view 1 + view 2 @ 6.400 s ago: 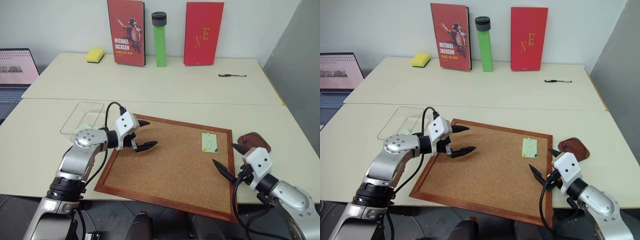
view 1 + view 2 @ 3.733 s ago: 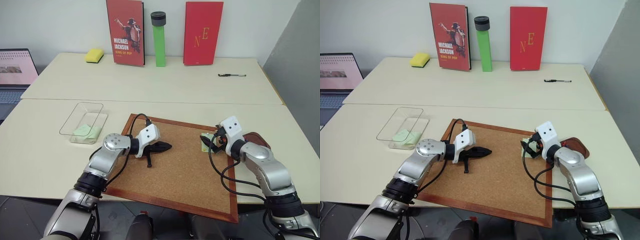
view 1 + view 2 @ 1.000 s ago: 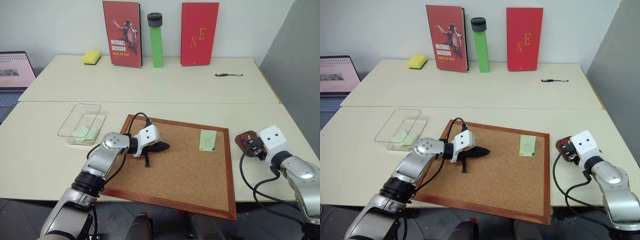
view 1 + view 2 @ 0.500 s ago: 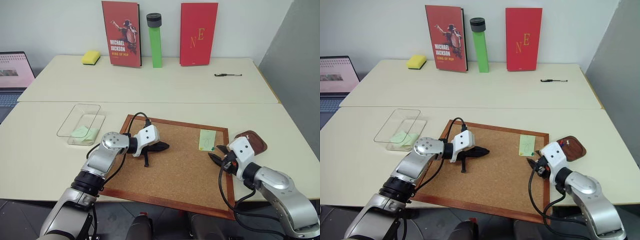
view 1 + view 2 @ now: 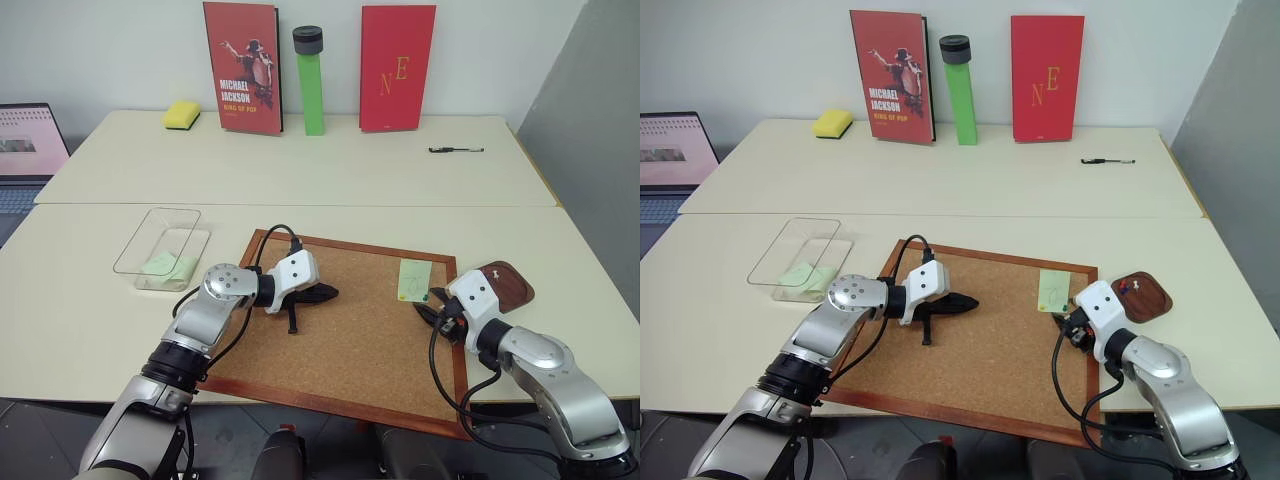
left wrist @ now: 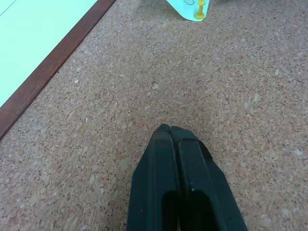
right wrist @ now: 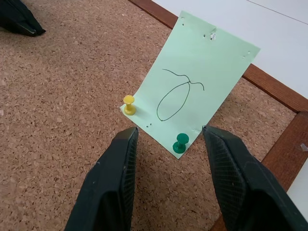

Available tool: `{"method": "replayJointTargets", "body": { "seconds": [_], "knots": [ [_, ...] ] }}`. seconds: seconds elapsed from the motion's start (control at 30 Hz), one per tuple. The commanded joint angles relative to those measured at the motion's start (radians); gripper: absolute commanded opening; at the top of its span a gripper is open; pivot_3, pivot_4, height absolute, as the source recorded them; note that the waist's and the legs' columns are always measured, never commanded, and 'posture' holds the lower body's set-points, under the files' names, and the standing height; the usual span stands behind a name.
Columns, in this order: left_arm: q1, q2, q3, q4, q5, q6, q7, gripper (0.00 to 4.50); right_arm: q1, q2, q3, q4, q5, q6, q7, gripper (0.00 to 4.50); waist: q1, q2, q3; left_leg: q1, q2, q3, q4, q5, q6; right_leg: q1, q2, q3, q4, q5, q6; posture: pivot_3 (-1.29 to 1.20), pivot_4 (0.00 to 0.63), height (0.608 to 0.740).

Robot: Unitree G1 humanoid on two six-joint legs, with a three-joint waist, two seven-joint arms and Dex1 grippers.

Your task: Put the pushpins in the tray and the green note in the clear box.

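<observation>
On the corkboard the note lies pinned by a green pin and a yellow pin, the right tool standing apart just before its lower edge. Left tool rests pressed together (mid-board). Tray holds pins; the box sits left on the worktop.

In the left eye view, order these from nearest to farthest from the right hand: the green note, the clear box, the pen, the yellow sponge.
Measured from the right hand:
1. The green note, pinned on the corkboard just ahead of the hand.
2. The pen, on the far table, right side.
3. The clear box, left of the corkboard.
4. The yellow sponge, far left corner.
</observation>
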Motion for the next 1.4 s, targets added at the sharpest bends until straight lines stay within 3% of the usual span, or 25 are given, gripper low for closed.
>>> {"method": "replayJointTargets", "body": {
  "seconds": [0.03, 0.37, 0.9, 1.27, 1.4],
  "knots": [
    [0.016, 0.023, -0.013, 0.038, 0.046, 0.007, 0.007, 0.00, -0.006, 0.000, -0.018, -0.011, 0.005, -0.021, 0.000, 1.88, 0.000, 0.000, 0.000, 0.000, 0.000, 0.000, 0.000, 0.000, 0.000, 0.000, 0.000, 0.000, 0.000, 0.000, 0.000, 0.00, 0.150, 0.740],
    [0.013, 0.024, -0.013, 0.042, 0.049, 0.000, 0.008, 0.00, 0.001, -0.006, -0.019, -0.003, -0.002, -0.020, -0.004, 0.06, 0.000, 0.000, 0.000, 0.000, 0.000, 0.000, 0.000, 0.000, 0.000, 0.000, 0.000, 0.000, 0.000, 0.000, 0.000, 0.00, 0.150, 0.740],
    [0.011, 0.022, -0.014, 0.053, 0.056, -0.010, 0.006, 0.00, -0.045, 0.018, -0.102, -0.085, 0.091, -0.003, -0.001, 0.06, -0.001, 0.000, 0.000, 0.000, 0.000, 0.000, 0.000, 0.000, 0.000, 0.000, 0.000, 0.000, 0.000, 0.000, 0.000, 0.00, 0.150, 0.740],
    [0.012, 0.024, -0.016, 0.056, 0.059, -0.012, 0.002, 0.00, -0.026, -0.009, -0.173, -0.155, 0.148, 0.046, -0.008, 0.06, -0.001, 0.000, 0.000, 0.000, 0.000, 0.000, 0.000, 0.000, 0.000, 0.000, 0.000, 0.000, 0.000, 0.000, 0.000, 0.00, 0.150, 0.740],
    [0.014, 0.025, -0.014, 0.054, 0.059, -0.011, 0.003, 0.00, 0.036, -0.068, -0.240, -0.147, 0.112, 0.064, -0.012, 0.06, 0.000, 0.000, 0.000, 0.000, 0.000, 0.000, 0.000, 0.000, 0.000, 0.000, 0.000, 0.000, 0.000, 0.000, 0.000, 0.00, 0.150, 0.740]
  ]
}}
